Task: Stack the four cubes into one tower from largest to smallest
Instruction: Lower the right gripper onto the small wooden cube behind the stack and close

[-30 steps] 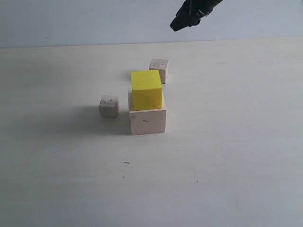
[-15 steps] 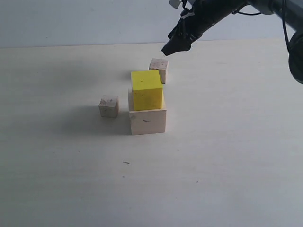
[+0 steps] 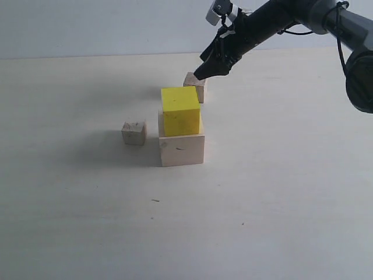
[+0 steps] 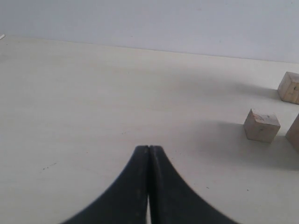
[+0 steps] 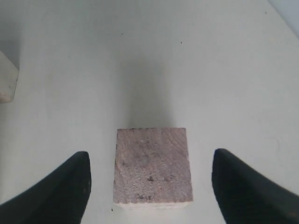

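The bright yellow cube (image 3: 180, 111) sits on the large pale wooden cube (image 3: 182, 149) at the table's middle. One small speckled wooden cube (image 3: 134, 132) stands to their left, also seen from the left wrist (image 4: 261, 125). The other small wooden cube (image 3: 196, 85) stands behind the stack. My right gripper (image 3: 204, 72) hangs just above that far cube, open, and in its wrist view the cube (image 5: 153, 167) lies between the two fingers (image 5: 150, 179) with gaps on both sides. My left gripper (image 4: 149, 148) is shut on nothing, high over bare table, out of the exterior view.
The pale tabletop (image 3: 280, 192) spreads wide around the cubes, ending at a grey wall behind. The right arm (image 3: 291, 14) slants in from the upper right. A corner of the large cube (image 5: 7, 79) shows at the edge of the right wrist view.
The right arm has come down and leftward from the top of the exterior view to just above the far small cube. The cubes have not moved.
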Robot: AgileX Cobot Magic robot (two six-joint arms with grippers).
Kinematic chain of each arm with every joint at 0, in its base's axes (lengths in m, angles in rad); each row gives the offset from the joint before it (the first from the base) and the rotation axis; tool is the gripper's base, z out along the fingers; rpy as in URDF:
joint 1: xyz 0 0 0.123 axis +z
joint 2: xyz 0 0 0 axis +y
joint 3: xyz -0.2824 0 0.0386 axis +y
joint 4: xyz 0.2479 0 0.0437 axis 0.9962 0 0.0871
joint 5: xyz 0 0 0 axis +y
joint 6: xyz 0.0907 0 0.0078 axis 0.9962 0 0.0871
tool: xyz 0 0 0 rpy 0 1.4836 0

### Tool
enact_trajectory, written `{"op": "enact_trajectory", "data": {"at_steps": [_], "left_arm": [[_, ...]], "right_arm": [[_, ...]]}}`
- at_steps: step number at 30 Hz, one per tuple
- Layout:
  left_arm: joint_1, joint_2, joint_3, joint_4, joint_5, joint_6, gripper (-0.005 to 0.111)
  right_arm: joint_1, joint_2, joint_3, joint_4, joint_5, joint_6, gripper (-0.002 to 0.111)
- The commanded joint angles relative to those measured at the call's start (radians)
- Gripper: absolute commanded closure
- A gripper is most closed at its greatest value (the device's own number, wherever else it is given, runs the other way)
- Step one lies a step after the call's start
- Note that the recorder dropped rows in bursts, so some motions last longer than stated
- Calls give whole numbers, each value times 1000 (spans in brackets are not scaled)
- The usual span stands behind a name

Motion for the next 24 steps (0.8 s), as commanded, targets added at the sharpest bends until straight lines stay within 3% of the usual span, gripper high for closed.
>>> {"op": "enact_trajectory", "data": {"at_steps": [1,24], "left_arm": [[-6,-5,2,2,-9,4,107],[-6,-5,2,2,-9,4,107]], "right_arm": [[0,22,-5,17,2,-16,39],[0,39,-5,64,-17,-18,39]]}}
